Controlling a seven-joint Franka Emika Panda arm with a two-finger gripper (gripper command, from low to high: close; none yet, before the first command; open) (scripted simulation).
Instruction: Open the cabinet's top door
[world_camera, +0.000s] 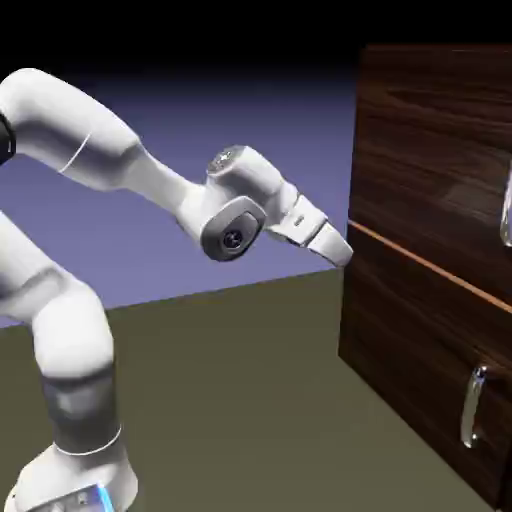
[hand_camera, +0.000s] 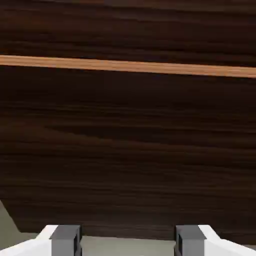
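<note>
The gripper (world_camera: 340, 250) stands with jaws apart, empty, just short of the cabinet (world_camera: 420, 230) on the floor (world_camera: 250, 400); the top door (world_camera: 440, 140) is shut, contents hidden, a light strip (hand_camera: 130, 66) below it

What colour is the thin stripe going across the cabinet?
Light orange-brown, like pale wood. The stripe shows best in the hand view, running across the dark wood-grain cabinet.

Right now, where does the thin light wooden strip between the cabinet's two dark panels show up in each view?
Exterior view: the thin light wooden strip slants down to the right across the tall dark brown wood-grain cabinet, starting just right of the pincer.
Hand view: the strip runs nearly level across the upper part, edge to edge.
Shared landmark: the dark wood-grain lower panel beneath the strip.
</note>
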